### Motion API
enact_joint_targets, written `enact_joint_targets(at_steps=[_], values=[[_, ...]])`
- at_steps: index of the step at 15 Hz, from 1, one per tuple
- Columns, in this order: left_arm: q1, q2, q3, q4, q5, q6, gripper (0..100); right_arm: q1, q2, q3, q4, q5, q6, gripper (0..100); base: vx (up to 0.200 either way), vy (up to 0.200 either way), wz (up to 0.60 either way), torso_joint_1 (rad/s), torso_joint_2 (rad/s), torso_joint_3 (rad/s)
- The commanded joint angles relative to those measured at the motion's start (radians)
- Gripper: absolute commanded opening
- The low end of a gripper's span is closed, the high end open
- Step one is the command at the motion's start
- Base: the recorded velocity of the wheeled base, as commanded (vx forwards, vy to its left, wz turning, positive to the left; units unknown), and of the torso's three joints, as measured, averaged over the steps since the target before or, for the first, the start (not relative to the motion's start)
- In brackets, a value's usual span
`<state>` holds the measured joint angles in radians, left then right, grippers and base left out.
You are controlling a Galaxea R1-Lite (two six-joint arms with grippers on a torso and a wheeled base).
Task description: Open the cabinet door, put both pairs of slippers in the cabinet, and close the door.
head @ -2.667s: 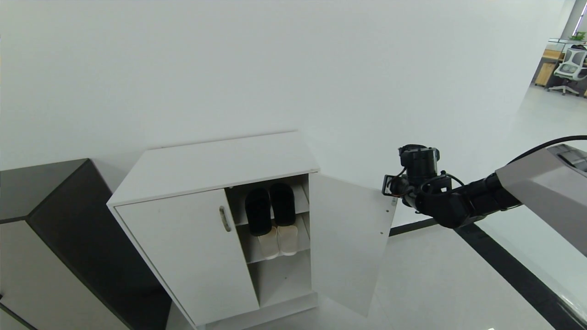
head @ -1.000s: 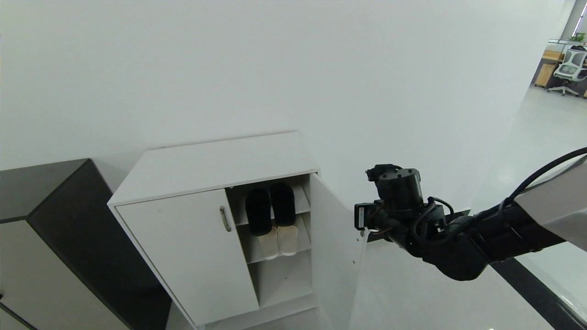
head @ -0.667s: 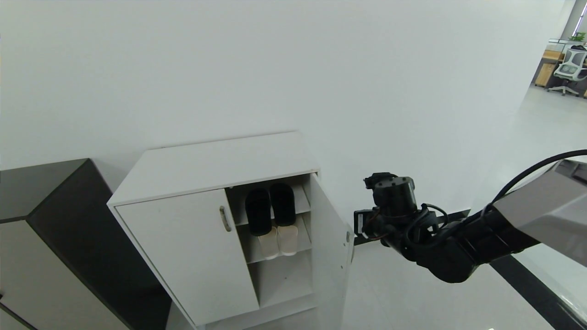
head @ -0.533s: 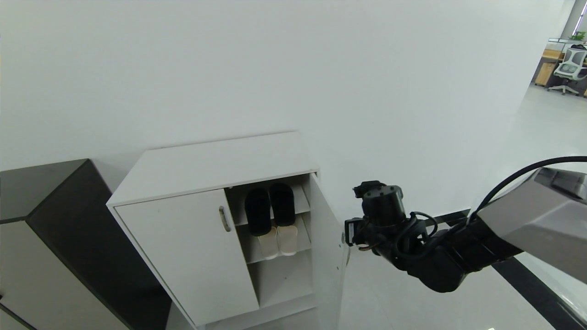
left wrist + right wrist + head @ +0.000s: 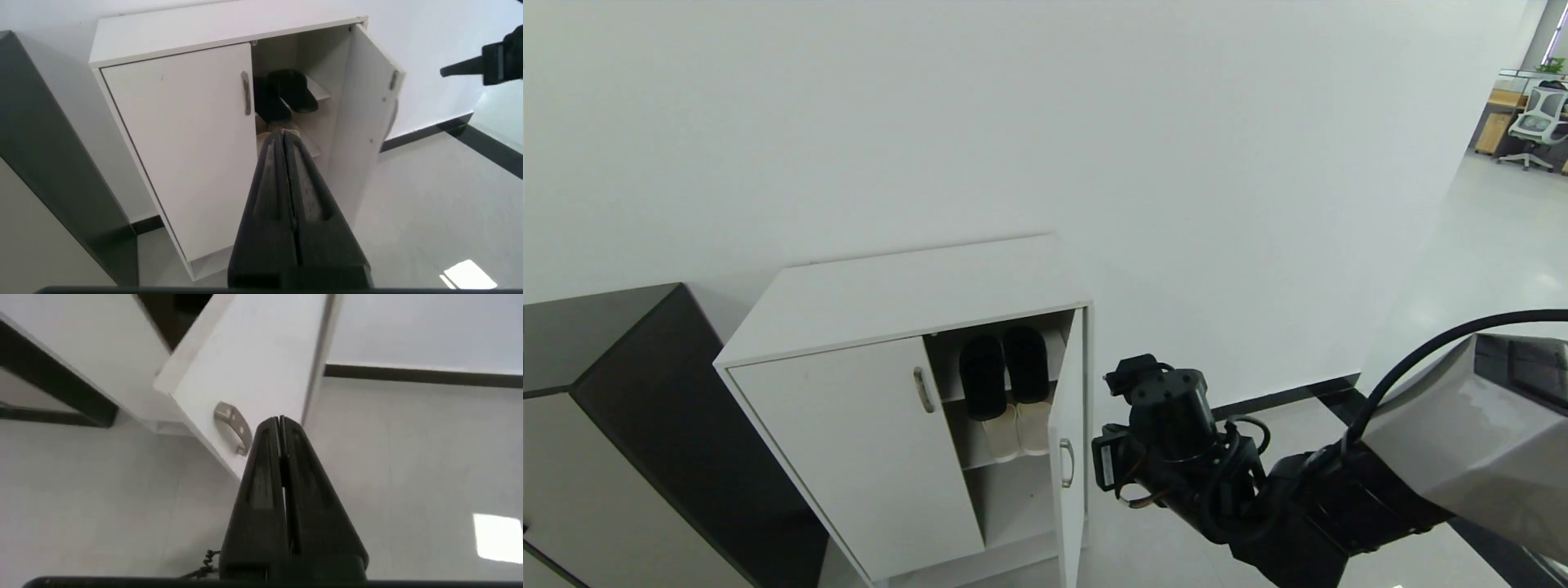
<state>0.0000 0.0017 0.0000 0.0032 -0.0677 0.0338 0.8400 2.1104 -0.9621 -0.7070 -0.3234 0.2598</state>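
We're closing the door (image 5: 1072, 384), slippers (image 5: 984, 384) inside.
Our right gripper (image 5: 282, 423), pressed together, meets its outer face by the handle (image 5: 233, 426): a blunt tip for pushing.

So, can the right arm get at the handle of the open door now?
Probably yes: the right gripper, shut, sits close beside the handle on the outer face of the door, nothing between them. It must open to grasp it.

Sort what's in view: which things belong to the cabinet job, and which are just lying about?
Job: white cabinet, its half-open right door, black slippers and pale slippers inside, right gripper by the door.
Lying about: dark cabinet, office chair.
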Motion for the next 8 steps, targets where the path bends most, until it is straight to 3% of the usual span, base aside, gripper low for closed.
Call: enact_joint_targets(at_steps=[1,8], values=[[0.000,0.000,0.000,0.000,0.000,0.000,0,0.016,-0.079,0.079,-0.026,0.076,-0.007,0,0.000,0.000,0.00,0.000,0.00,0.000],[0.000,0.000,0.000,0.000,0.000,0.000,0,0.014,-0.135,0.160,-0.069,0.124,-0.079,0,0.000,0.000,0.00,0.000,0.00,0.000]])
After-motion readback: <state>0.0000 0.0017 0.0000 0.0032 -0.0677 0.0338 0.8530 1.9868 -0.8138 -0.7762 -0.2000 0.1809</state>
